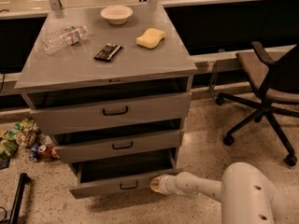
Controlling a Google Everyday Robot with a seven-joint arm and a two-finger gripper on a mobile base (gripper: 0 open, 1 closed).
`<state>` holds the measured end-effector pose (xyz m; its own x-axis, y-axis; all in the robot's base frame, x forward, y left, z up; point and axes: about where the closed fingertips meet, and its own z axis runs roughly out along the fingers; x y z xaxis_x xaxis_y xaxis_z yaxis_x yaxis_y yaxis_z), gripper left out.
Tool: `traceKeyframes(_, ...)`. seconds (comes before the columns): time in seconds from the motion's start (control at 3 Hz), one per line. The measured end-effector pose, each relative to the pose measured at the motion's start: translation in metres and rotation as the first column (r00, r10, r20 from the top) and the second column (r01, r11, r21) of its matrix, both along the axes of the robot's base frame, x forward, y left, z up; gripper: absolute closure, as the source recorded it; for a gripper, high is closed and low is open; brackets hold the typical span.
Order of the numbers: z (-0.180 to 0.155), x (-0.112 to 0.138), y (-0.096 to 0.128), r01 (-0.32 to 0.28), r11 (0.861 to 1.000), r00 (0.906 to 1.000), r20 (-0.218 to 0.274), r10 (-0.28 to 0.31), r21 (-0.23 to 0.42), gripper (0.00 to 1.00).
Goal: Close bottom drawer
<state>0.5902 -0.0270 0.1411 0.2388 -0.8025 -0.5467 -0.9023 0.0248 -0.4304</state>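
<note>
camera view: nearest, at 5 o'clock in the frame, the white arm [247, 197] is seen reaching toward 9 o'clock, low over the speckled floor [205, 148]. the gripper [156, 184] is found at 6 o'clock, set against the right end of the bottom drawer [100, 188]; whether it is spread or closed cannot be told. the bottom drawer is seen pulled out, its front standing forward of the middle drawer [149, 142] above it, with the dark inside exposed. the top drawer [154, 107] is seen higher still. crumpled packets and cans [21, 141] are scattered at 9 o'clock, and an office chair [271, 85] is placed at 3 o'clock. on the cabinet top [70, 71], a dark bar [108, 52], a yellow sponge [150, 38], a lying plastic bottle [64, 37] and, farthest, a bowl [116, 14] are seen.
</note>
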Motion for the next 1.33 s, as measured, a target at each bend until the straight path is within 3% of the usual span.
traceKeyframes(0.33,-0.010,0.033,-0.009,0.001,1.000,0.9999,0.014,-0.001,-0.005,1.00)
traceKeyframes(1.33,-0.019,0.087,-0.021,-0.002,1.000,0.9980,0.064,0.002,-0.005,1.00)
